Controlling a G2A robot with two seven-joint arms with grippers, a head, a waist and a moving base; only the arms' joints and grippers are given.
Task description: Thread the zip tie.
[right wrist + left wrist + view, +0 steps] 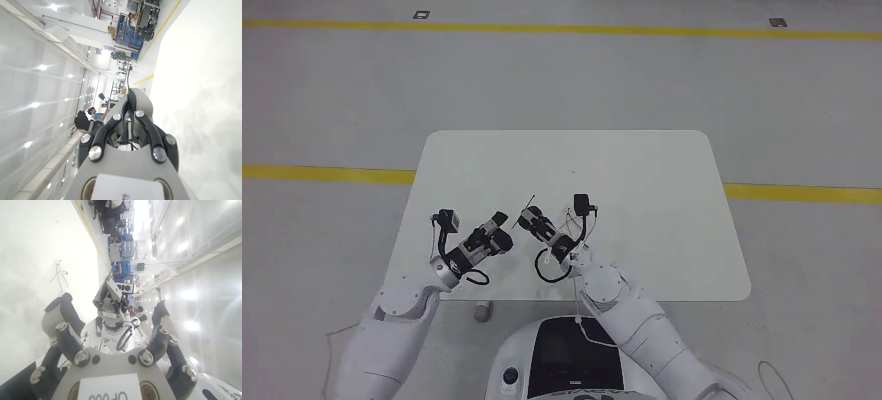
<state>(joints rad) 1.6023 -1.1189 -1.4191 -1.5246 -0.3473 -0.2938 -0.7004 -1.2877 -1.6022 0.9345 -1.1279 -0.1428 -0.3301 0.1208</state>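
Note:
In the right wrist view my right gripper [129,95] is shut on a thin black zip tie [128,81], which sticks out past the fingertips and ends in a small head. From the top, the right gripper [526,216] is over the table's near middle, with the zip tie [531,204] lying across its fingertips. My left gripper [504,231] hovers just to its left, facing it. The left gripper [113,302] stands open with nothing between its fingers [63,306]. The right gripper [111,300] is a short way beyond them, its zip tie [109,273] visible.
Several loose thin ties [60,273] lie on the white table [642,180] just right of the right gripper, seen from above as faint lines [567,215]. The table's far half and right side are bare. Yellow floor lines run behind the table.

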